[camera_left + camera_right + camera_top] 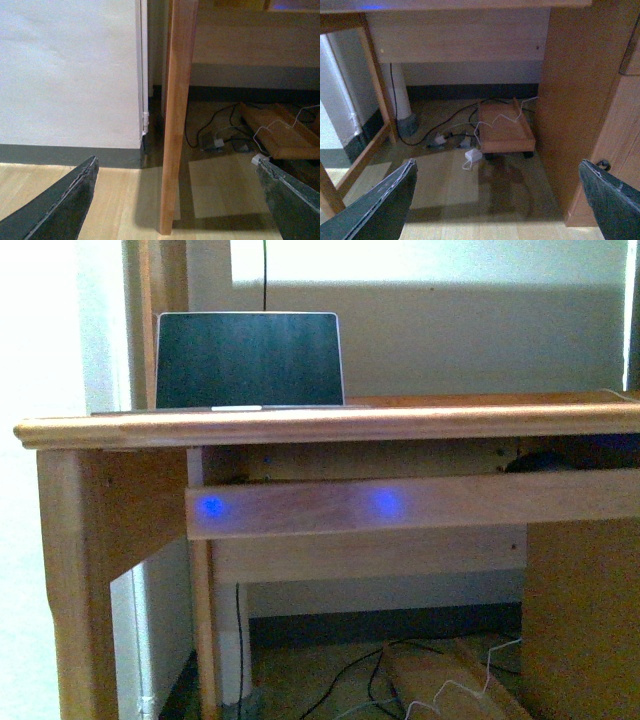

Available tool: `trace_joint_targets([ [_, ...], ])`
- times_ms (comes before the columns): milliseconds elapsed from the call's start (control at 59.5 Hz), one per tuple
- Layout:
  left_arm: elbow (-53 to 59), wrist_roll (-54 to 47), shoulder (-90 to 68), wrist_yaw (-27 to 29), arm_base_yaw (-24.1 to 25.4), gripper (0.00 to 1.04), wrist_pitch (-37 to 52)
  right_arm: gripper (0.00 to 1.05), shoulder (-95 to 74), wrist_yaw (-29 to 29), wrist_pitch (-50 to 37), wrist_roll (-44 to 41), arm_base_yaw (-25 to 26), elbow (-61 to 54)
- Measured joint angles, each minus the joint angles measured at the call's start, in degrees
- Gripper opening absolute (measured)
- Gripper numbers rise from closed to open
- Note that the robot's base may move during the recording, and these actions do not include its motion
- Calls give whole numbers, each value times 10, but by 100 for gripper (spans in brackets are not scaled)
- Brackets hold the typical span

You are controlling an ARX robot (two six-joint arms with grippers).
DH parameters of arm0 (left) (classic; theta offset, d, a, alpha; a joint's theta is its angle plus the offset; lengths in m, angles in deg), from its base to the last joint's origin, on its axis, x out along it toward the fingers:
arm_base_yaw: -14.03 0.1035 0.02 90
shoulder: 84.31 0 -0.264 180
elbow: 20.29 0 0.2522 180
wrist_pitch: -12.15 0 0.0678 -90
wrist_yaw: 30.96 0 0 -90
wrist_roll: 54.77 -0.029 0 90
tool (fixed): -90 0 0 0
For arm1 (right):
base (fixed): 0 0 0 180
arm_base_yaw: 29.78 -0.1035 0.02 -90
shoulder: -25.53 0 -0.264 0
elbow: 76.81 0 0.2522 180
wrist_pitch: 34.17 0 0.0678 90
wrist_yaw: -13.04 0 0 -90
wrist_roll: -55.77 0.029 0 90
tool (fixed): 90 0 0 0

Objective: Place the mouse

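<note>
Left hand (pixel 176 162) and right hand (pixel 497 162) have dark grey fingers (pixel 60 205) — wedge-shaped, rough-edged.

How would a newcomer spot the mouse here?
Find the wooden desk with the laptop on top. Just under its top, at the right, sits a pull-out shelf. The mouse is the small dark dome there, rounded where the laptop is flat.

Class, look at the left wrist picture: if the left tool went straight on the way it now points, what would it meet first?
Most likely the wooden desk leg, which stands upright, centred ahead of the open left tool. Depth is unclear, so how soon it would touch cannot be told.
</note>
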Motion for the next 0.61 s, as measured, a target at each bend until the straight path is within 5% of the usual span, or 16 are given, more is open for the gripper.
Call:
trace_joint_targets([
  [538, 0, 0, 0, 0, 0, 97, 0, 97, 0, 0, 0, 0, 0, 0],
  [605, -33, 0, -49, -93, 21, 97, -71, 97, 0, 0, 0, 0, 0, 0],
])
